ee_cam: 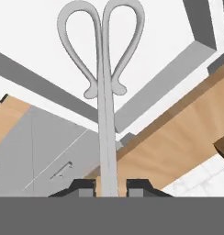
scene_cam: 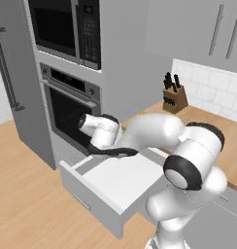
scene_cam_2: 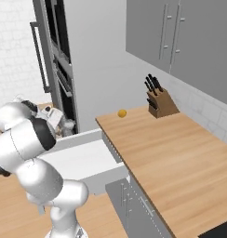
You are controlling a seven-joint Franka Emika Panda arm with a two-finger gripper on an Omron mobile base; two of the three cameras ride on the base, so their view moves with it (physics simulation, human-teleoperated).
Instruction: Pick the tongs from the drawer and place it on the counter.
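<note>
- Our jaws [ee_cam: 107, 187] are clamped on the one pair of tongs [ee_cam: 103, 73], gripping its slim shaft; the two loop handles point away from us.
- We hold the tongs lifted above the one open drawer [scene_cam: 115, 182], near its back edge by the oven [scene_cam: 69, 104].
- Beside the drawer, the worktop [scene_cam_2: 180, 158] lies broad and bare, with one knife block [scene_cam_2: 159, 101] and one small orange ball [scene_cam_2: 122, 113] at its far edge.
</note>
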